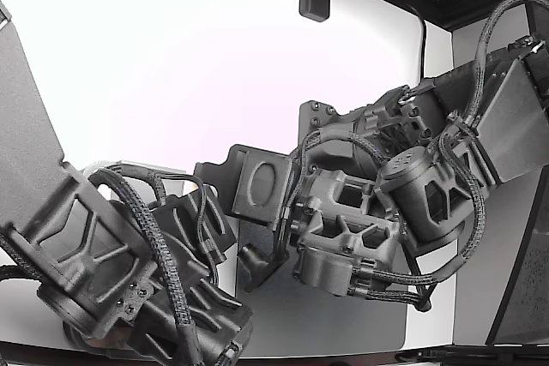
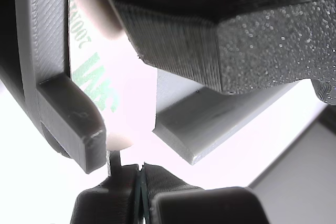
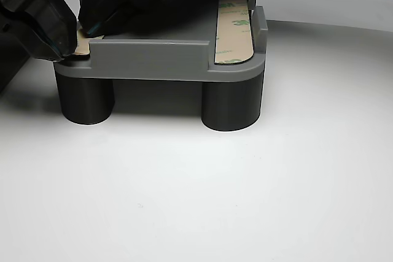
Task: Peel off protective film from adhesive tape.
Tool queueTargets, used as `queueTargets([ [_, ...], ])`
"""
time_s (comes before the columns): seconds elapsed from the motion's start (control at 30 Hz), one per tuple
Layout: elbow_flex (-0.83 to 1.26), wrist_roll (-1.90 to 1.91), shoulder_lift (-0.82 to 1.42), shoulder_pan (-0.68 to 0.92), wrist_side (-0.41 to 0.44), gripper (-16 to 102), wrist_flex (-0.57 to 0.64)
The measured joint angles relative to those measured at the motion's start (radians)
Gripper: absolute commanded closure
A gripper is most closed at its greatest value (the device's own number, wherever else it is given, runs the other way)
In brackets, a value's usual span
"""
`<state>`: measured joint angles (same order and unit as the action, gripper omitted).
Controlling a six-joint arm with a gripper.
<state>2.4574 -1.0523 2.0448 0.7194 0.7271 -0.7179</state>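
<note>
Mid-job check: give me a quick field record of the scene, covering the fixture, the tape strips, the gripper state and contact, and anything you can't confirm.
fixture: grey part on dark round legs, on white table
strip A: 3M-printed liner, lying flat, untouched
strip B: tan tape end at the opposite corner
gripper: dark fingertips meeting at strip B's end
jaws: look closed on the edge
peel progress: cannot tell
exterior view: blocked by arms
</note>
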Motion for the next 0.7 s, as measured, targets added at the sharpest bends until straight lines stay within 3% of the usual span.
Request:
queueTargets([
  [0.7, -0.035, -0.037, -0.015, 0.0, 0.008, 96, -0.017],
])
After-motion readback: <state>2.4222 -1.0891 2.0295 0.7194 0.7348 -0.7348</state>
